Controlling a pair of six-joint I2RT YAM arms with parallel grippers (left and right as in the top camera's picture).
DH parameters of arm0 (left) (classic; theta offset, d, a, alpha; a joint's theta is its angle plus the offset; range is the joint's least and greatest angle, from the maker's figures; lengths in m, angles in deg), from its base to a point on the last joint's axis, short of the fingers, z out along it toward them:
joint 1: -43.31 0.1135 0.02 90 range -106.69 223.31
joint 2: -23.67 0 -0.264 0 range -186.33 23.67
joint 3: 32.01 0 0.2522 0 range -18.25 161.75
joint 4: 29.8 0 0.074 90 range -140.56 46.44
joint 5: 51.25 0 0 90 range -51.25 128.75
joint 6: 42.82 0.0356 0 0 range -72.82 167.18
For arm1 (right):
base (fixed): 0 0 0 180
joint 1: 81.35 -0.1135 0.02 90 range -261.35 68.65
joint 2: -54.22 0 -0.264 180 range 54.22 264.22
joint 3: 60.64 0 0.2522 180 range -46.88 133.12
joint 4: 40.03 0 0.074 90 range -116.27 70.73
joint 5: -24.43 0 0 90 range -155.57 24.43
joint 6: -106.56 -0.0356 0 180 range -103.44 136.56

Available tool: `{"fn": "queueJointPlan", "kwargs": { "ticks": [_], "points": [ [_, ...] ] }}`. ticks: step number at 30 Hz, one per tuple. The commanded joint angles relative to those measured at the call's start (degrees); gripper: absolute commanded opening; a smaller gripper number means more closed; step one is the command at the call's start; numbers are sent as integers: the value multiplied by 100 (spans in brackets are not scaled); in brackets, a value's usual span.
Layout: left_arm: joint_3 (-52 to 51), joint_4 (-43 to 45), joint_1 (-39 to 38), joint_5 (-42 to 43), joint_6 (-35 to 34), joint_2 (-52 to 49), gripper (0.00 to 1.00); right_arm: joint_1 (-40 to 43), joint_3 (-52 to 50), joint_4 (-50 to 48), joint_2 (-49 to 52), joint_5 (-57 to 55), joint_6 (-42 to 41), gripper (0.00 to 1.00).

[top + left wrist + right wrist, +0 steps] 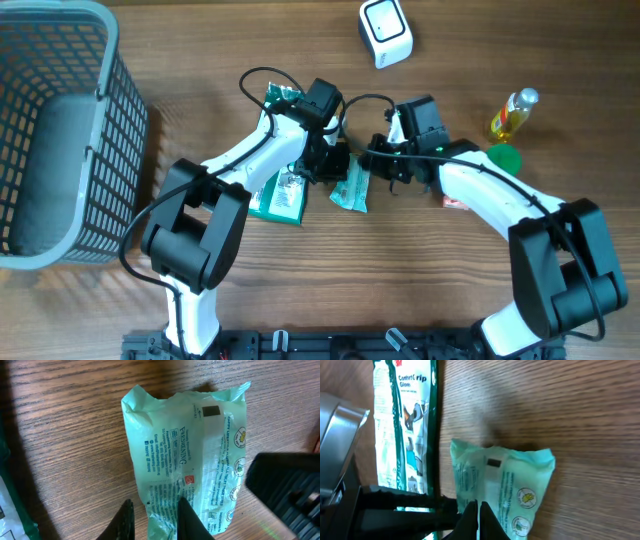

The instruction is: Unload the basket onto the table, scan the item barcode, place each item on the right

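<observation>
Seeing pouch [350,187] flat on table [450,290], centre of overhead view, print side up, just right of glove pack [278,197]. Finding left gripper [155,504] at pouch's far-left corner and right gripper [477,507] at its far-right corner, both arms meeting over it. Reading left jaws as slightly apart, straddling pouch's edge: one finger [187,517] over the film, the other over bare wood. Can't tell if actually pinching. Reading right jaws as pressed together, tips at pouch's edge in wrist view; can't tell if any film is caught between. Noting small dark rectangle [211,411] printed near pouch's far end, green text beside it. Spotting white scanner [385,32] at table's far edge, well apart from pouch. Also seeing basket [120,150] far left, bottle [512,115] and green lid [503,157] off to the right, glove pack [283,97] behind left arm.
</observation>
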Motion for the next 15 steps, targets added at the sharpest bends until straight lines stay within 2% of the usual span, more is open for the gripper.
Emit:
{"fn": "queueJointPlan", "kwargs": {
  "ticks": [1, 6, 9, 15],
  "points": [
    [-81, 17, -15, -125, -31, -81, 15, -4, 4, -7, -31, 92, 59, 4],
    [-81, 15, -15, -269, -31, -81, 13, -7, 4, 11, -26, 87, 61, 4],
    [-48, -2, 35, -289, -31, -52, 4, -4, 4, 11, -26, 87, 76, 4],
    [444, -433, 627, -291, -17, 516, 4, -4, 4, 13, -26, 46, 76, 4]
  ]
}}
